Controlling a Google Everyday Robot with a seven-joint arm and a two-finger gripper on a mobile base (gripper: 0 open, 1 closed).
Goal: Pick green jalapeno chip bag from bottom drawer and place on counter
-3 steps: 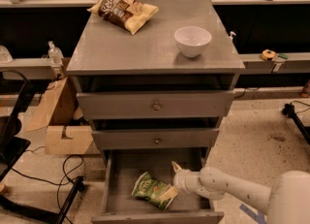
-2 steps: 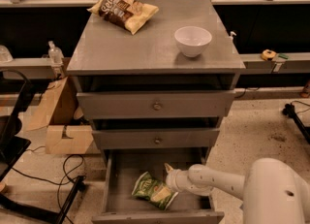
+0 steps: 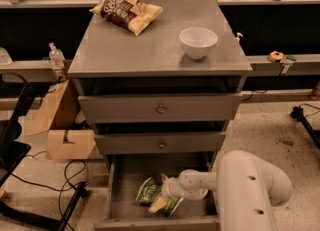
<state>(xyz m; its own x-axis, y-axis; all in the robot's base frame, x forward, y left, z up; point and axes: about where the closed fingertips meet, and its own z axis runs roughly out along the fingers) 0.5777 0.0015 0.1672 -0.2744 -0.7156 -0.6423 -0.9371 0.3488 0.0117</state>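
In the camera view, the grey cabinet stood with its bottom drawer [image 3: 125,177] pulled out. The two shallower drawers above it, the top drawer [image 3: 125,107] and the middle drawer [image 3: 200,142], were shut, each with a small round knob at its middle. The green jalapeno chip bag [image 3: 148,193] lay flat on the floor of the bottom drawer, about midway across and nearer the front than the back, its pale label facing up.

The robot's white arm [image 3: 250,187] came in from the lower right, its thick upper part covering the drawer's right front corner and its slimmer forearm pointing left into the drawer. The jaws sat at the end of that forearm, down inside the drawer over the bag's middle. They stood apart: one pale tip showed at the bag's upper edge and the other lay low against its lower part, with the bag's middle between them. They were not closed together, and I could not tell whether they pressed on the bag.

Up on the counter [image 3: 135,50], a brown-and-yellow chip bag [image 3: 127,11] lay at the back left and a white bowl [image 3: 198,41] stood upright toward the right, well apart from it. A cardboard box [image 3: 60,125] leaned on the floor just left of the cabinet.
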